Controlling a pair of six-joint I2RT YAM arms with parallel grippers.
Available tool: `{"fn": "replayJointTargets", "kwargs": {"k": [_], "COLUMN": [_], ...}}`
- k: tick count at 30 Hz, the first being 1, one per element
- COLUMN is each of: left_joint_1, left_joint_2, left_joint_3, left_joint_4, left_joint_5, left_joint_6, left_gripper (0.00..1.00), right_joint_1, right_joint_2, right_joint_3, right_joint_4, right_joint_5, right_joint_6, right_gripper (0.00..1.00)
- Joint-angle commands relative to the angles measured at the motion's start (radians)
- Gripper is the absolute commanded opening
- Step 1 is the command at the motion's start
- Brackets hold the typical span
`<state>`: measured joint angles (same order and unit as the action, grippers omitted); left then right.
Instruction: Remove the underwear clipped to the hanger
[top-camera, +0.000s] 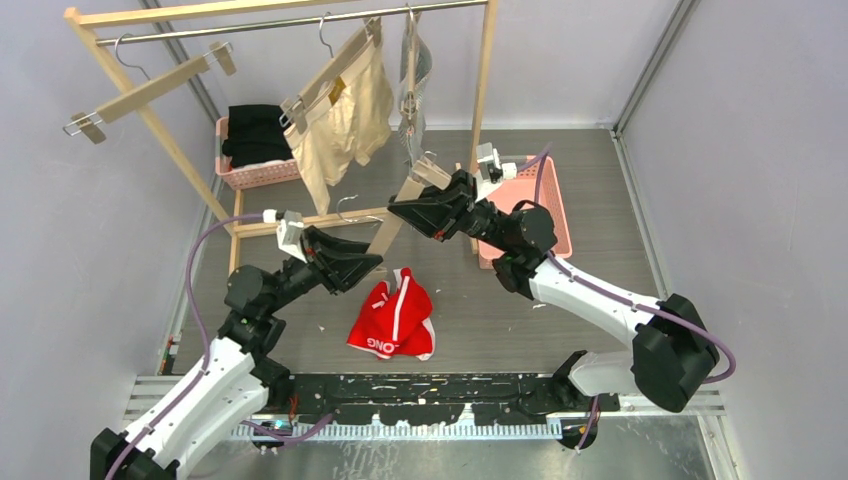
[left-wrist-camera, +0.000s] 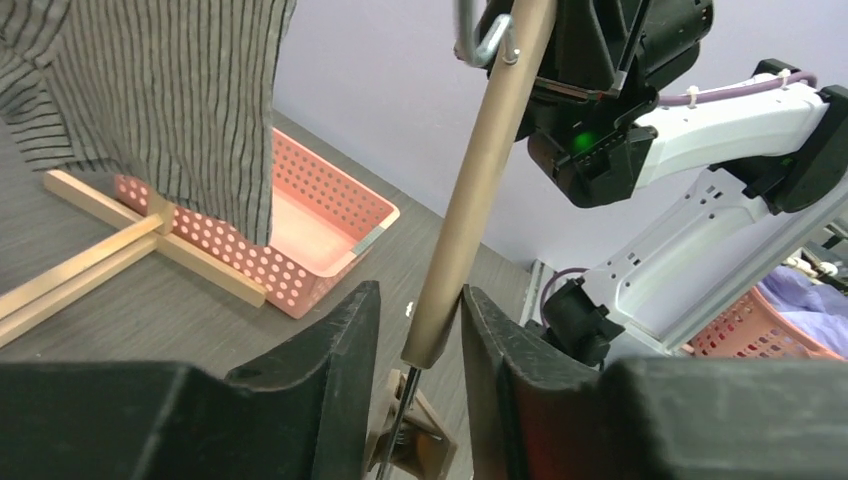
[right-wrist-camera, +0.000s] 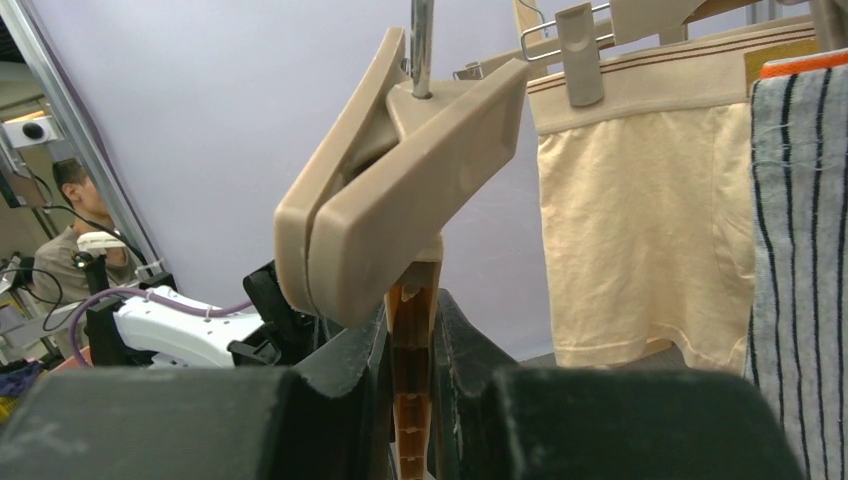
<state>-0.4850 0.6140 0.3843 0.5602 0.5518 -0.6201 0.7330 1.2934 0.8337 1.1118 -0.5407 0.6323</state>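
Nearest my bases, the red briefs (top-camera: 392, 318) lie in a soft crumpled heap on the grey table (top-camera: 590, 160). The white lettered waistband faces me and the long axis runs away toward the rack. Bare table shows on all sides of them, between my two arms.

Just beyond, my left pincer (left-wrist-camera: 420, 292) stands parted around the lower end of a bare hanger (left-wrist-camera: 480, 190), a smooth tan bar slanting up to the right. A sliver of gap shows on one side. My right pincer (right-wrist-camera: 412, 310) is clamped on the upper end of that hanger, right under its chunky beige clip (right-wrist-camera: 400, 190).

Farther off, the cream briefs (top-camera: 345, 125) hang clipped by the waistband to a tilted wooden hanger, legs down, the knit smooth. Beside them to the right, the grey striped briefs (top-camera: 415, 65) hang narrow and nearly edge-on from the rail.

The wooden rack (top-camera: 485, 90) has foot bars that cross the table under both. A perforated pink basket (top-camera: 545, 200) sits at its right post, close beside my right arm.
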Motion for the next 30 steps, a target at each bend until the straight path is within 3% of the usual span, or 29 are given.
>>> {"fn": "replayJointTargets", "kwargs": {"k": [1, 5, 10, 11, 15, 18, 24, 30], "left_joint_1": [-0.003, -0.003, -0.003, -0.003, -0.003, -0.003, -0.003, -0.003], "left_joint_2": [0.021, 0.021, -0.020, -0.031, -0.080, -0.130, -0.235, -0.319], "left_joint_3": [0.051, 0.059, 0.100, 0.118, 0.198, 0.258, 0.428, 0.573], "left_joint_4": [0.111, 0.121, 0.029, -0.018, -0.227, -0.425, -0.879, -1.195], "left_joint_5": [0.027, 0.020, -0.001, -0.004, -0.020, -0.047, -0.182, -0.389], "left_joint_6": [-0.006, -0.004, 0.009, 0.020, 0.064, 0.115, 0.278, 0.324], "left_gripper": [0.26, 0.02, 0.00, 0.00, 0.00, 0.00, 0.00, 0.00], "right_joint_1": [0.011, 0.014, 0.013, 0.014, 0.014, 0.014, 0.042, 0.219], "right_joint_2": [-0.026, -0.019, -0.030, -0.035, -0.060, -0.089, -0.167, -0.186], "right_joint_3": [0.021, 0.019, 0.006, 0.003, -0.018, -0.034, -0.055, -0.069], "right_joint_4": [0.059, 0.053, -0.002, -0.017, -0.087, -0.196, -0.562, -0.912], "right_joint_5": [-0.001, -0.003, 0.013, 0.016, 0.026, 0.042, 0.165, 0.522], "right_joint_6": [0.008, 0.007, -0.023, -0.031, -0.075, -0.139, -0.340, -0.573], "right_gripper": [0.01, 0.01, 0.01, 0.05, 0.51, 0.65, 0.75, 0.84]}}
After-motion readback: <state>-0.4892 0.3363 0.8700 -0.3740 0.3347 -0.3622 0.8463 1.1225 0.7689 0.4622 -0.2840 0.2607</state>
